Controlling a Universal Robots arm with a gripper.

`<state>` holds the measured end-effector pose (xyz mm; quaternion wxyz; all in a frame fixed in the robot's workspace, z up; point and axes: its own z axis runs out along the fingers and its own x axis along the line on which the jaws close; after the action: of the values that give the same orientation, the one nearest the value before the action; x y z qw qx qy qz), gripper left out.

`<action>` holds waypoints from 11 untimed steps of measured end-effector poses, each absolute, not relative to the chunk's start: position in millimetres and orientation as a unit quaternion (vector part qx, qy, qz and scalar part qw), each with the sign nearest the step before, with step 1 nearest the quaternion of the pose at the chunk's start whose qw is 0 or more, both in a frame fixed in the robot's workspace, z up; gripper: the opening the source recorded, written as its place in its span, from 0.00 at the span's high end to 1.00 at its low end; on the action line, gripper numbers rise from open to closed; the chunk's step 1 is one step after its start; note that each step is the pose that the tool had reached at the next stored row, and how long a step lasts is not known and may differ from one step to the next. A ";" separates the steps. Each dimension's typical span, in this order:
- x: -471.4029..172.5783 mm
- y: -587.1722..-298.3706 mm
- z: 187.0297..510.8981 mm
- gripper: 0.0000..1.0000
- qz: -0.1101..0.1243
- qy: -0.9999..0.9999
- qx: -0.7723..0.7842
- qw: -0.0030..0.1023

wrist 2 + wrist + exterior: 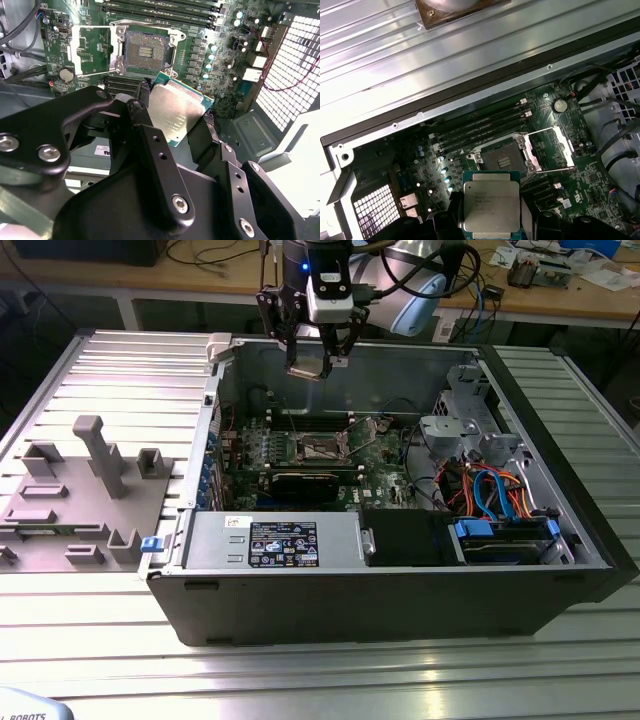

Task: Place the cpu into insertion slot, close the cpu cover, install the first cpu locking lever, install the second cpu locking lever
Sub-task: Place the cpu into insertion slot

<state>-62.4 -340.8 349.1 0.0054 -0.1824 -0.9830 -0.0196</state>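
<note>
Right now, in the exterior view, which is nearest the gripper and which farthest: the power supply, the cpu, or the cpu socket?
1. The cpu: clamped in the gripper, in front of the computer case's far wall.
2. The cpu socket: lower down, mid-case.
3. The power supply: along the case wall nearest the camera, toward the exterior view's left.

- A robotics lab or electronics workshop.
- Ribbed silvery aluminium table top [100, 660] carries an open black desktop computer case [380, 605], green motherboard [385, 480] bare.
- Grey plastic fixture blocks [95, 455] stand at the exterior view's left.
- Pale wooden workbench [200, 282] behind, strewn with black cables [215, 252] and, perhaps, small electronic parts [540, 270].
- Black metal robot gripper [312, 362] above the case clamps a thin square silver cpu [491, 207].
</note>
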 end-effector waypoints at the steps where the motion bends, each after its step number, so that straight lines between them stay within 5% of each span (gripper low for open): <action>1: -62.4 -340.9 349.1 0.45 -0.020 -0.983 -0.183 0.005; 11: -62.3 -340.8 349.0 0.45 -0.020 -0.980 -0.198 0.005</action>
<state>-62.3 -340.8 349.0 0.0051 -0.1981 -0.9800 -0.0195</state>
